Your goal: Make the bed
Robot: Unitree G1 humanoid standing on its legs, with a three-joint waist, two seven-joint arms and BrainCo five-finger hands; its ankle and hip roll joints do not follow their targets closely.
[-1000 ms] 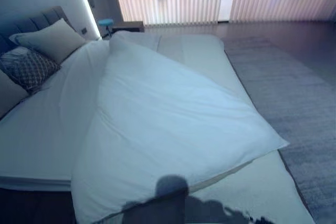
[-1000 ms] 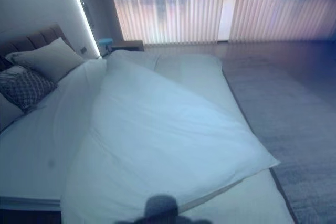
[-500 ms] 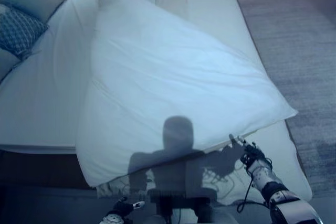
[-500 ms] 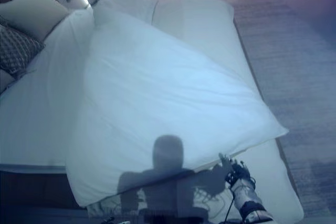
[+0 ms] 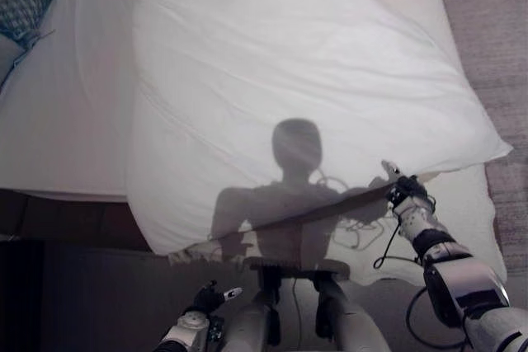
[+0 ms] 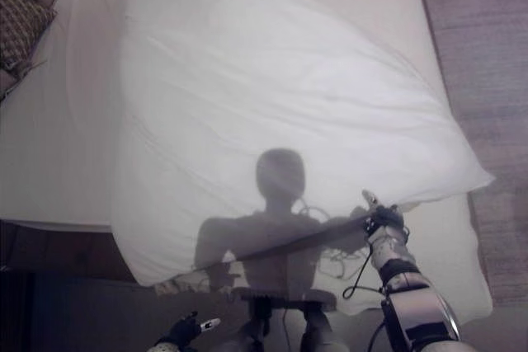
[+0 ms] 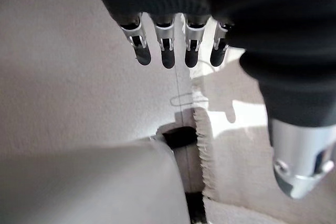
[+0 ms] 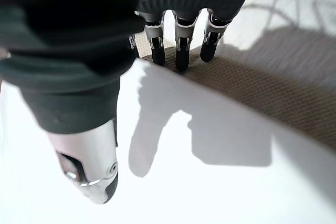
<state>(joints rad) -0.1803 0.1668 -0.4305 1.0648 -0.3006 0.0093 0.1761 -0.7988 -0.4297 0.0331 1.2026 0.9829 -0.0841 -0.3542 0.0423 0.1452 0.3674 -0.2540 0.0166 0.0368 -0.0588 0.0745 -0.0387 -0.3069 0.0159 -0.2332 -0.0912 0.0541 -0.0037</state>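
Observation:
A white duvet (image 5: 289, 80) lies askew across the bed, with one corner hanging off the near edge and another pointing right. My right hand (image 5: 407, 195) is at the duvet's near edge by that right corner. Its fingers (image 8: 181, 45) are straight and hold nothing, with the tips over a tan woven strip beside white cloth. My left hand (image 5: 202, 296) hangs low in front of the bed's near side, apart from the duvet. Its fingers (image 7: 165, 45) are straight and empty above pale carpet.
White sheet (image 5: 49, 121) is bare on the bed's left half. A dark patterned pillow (image 6: 21, 30) lies at the far left by the head end. A grey rug (image 5: 495, 55) runs along the bed's right side. The floor is dark below the bed's near left edge.
The camera has tipped down toward the bed's near side, so the window and headboard have left the picture. Both hands have come into view; the right one has moved to the duvet's near edge.

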